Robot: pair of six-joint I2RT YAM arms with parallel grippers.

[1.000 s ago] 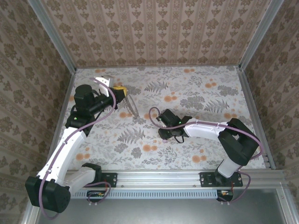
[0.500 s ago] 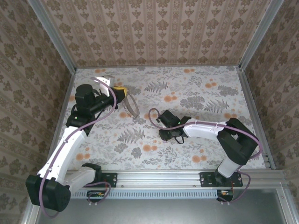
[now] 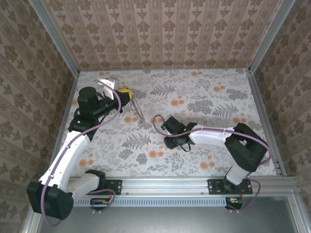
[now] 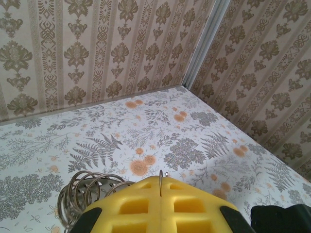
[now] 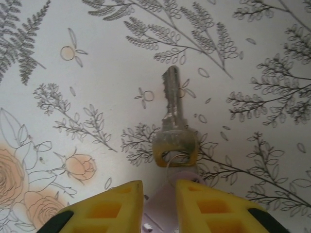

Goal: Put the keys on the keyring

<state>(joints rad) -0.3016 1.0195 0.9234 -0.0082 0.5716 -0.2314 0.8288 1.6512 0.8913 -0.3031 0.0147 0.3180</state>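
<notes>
Key (image 5: 173,121): dull, tarnished silvery metal, yellowish at the bow. It carries a thin bright wire ring (image 5: 177,158) and a pale, smooth tag (image 5: 163,206). Keyring (image 4: 160,175): thin bare metal wire, next to shiny grey wire coils (image 4: 80,194). Left gripper's fingers (image 4: 146,208) and right gripper's fingers (image 5: 109,206): matt yellow moulded plastic. Table cover (image 4: 204,136): matt floral print. Corner post (image 4: 204,43): satin grey metal.

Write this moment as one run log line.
left gripper: shut on keyring | right gripper: around tag, grip unclear | key: flat on table
</notes>
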